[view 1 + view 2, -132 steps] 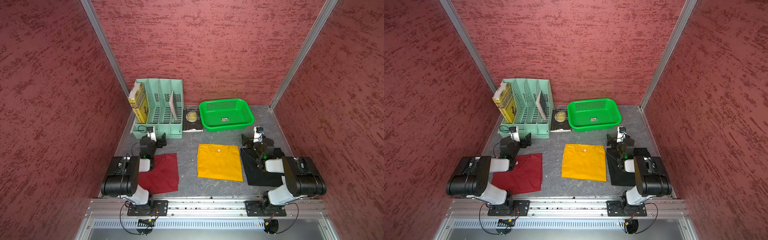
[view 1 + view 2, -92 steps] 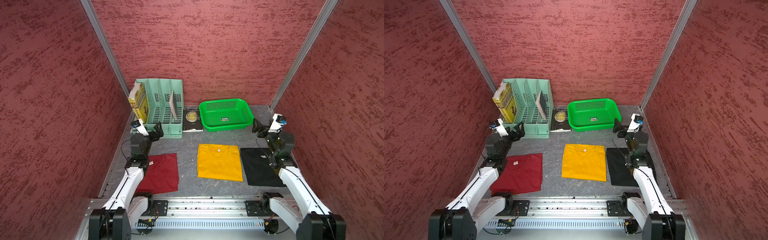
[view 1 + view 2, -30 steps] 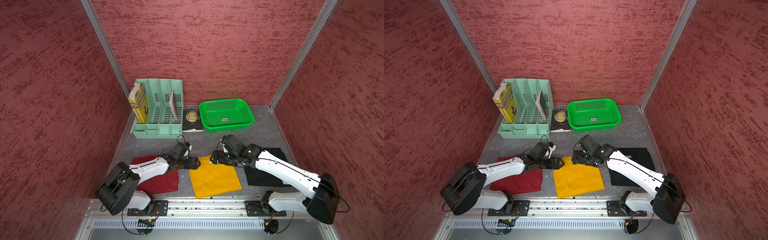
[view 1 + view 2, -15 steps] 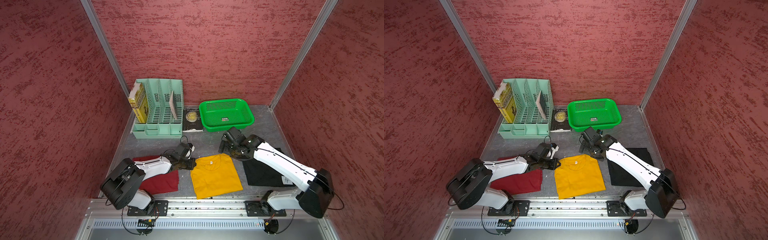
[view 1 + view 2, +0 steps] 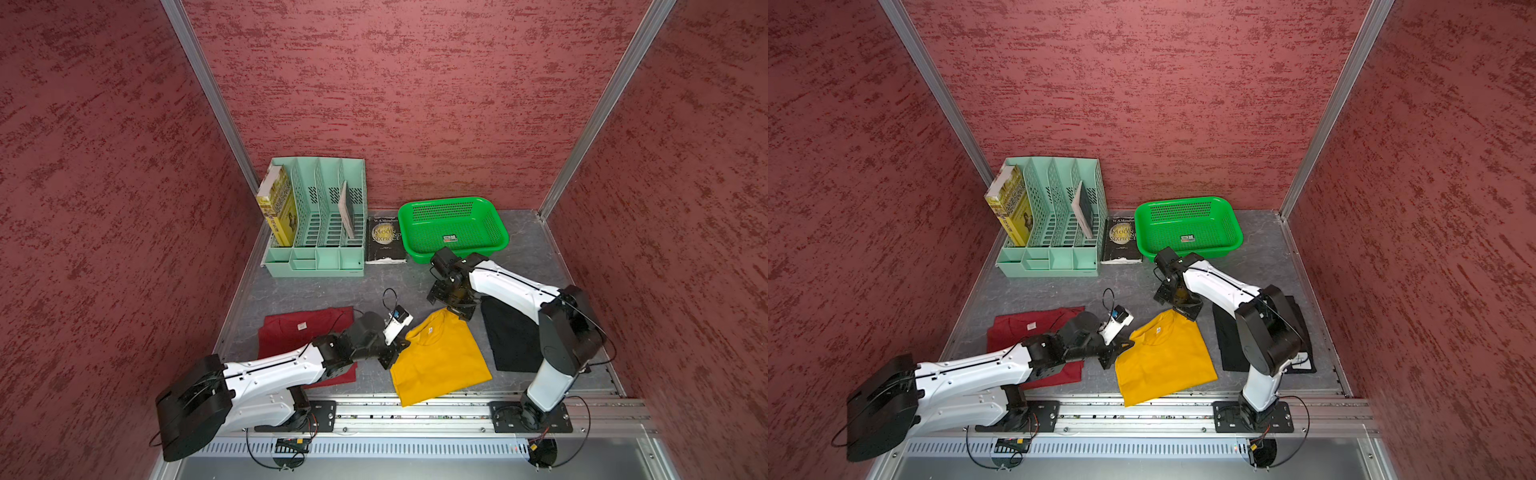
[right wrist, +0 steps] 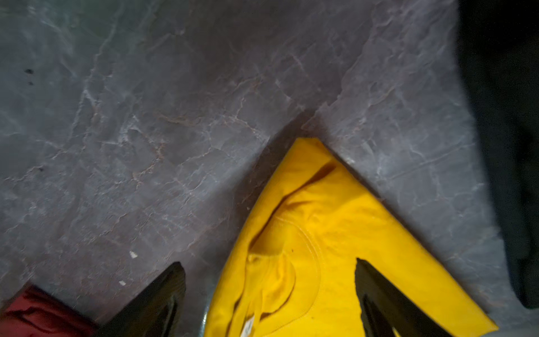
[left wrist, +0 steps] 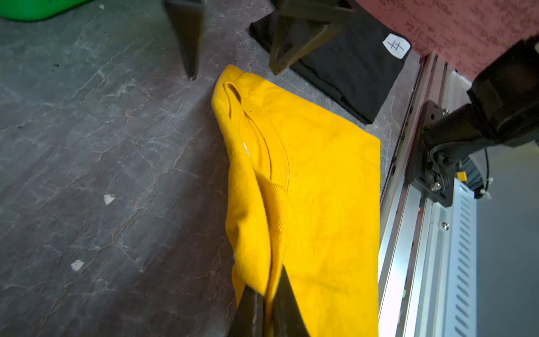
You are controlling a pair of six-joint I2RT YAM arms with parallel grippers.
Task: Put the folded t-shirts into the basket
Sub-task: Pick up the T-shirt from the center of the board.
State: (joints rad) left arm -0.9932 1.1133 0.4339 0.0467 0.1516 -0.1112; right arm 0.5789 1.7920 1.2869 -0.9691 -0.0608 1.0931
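Grey bench (image 5: 332, 291) seen from above, with three folded shirts along its front edge and none yet in the green basket (image 5: 453, 201), which sits at the back edge toward the right back corner; the step in hand looks to be picking up the yellow shirt (image 5: 440, 361), which lies askew at the middle of the front edge; the left gripper (image 7: 267, 296) is pinched tight on a bunched fold beside the collar; the right gripper (image 5: 451, 306) hangs over the shirt's far corner, jaws spread wide, gripping nothing; the red shirt (image 5: 291, 332) lies toward the front left corner, the black shirt (image 5: 511, 340) by the right edge, neither gripped; next, the right gripper probably needs to lower and close on that corner, so both arms can lift the shirt level and carry it to the basket.
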